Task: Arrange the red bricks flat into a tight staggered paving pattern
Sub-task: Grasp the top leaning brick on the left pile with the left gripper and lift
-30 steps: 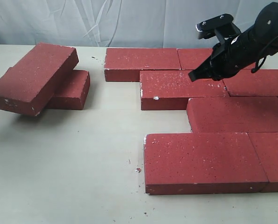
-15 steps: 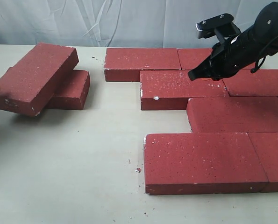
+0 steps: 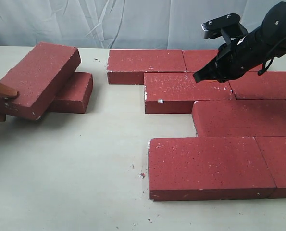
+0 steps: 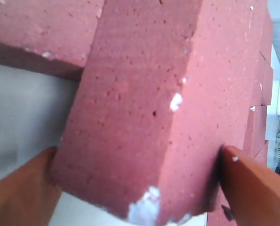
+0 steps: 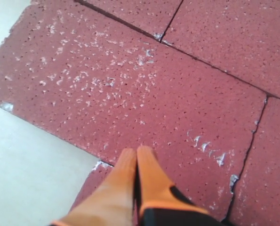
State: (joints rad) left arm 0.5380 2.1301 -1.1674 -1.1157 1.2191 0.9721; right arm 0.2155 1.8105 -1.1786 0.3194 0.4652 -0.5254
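Note:
Several red bricks lie flat in staggered rows at the right, among them one in the back row point(image 3: 145, 65), one in the second row point(image 3: 186, 91) and one at the front point(image 3: 207, 166). At the left a tilted red brick point(image 3: 39, 77) point(image 4: 144, 94) leans on a flat one point(image 3: 75, 91). My left gripper point(image 3: 3, 103) point(image 4: 139, 149) is open, and its orange fingers point(image 4: 252, 188) straddle the tilted brick's low end. My right gripper point(image 3: 198, 77) point(image 5: 137, 150) is shut and empty, its tips just above the second-row brick point(image 5: 130, 84).
The table point(image 3: 85, 159) is pale, with small crumbs point(image 3: 142, 175) near the front brick. A grey cloth backdrop point(image 3: 133, 21) hangs behind. The right arm point(image 3: 258, 43) reaches over the back rows.
My left gripper's orange fingers have come in from the left edge and now flank the tilted brick's low end; that brick has shifted slightly upward. The right arm has not moved.

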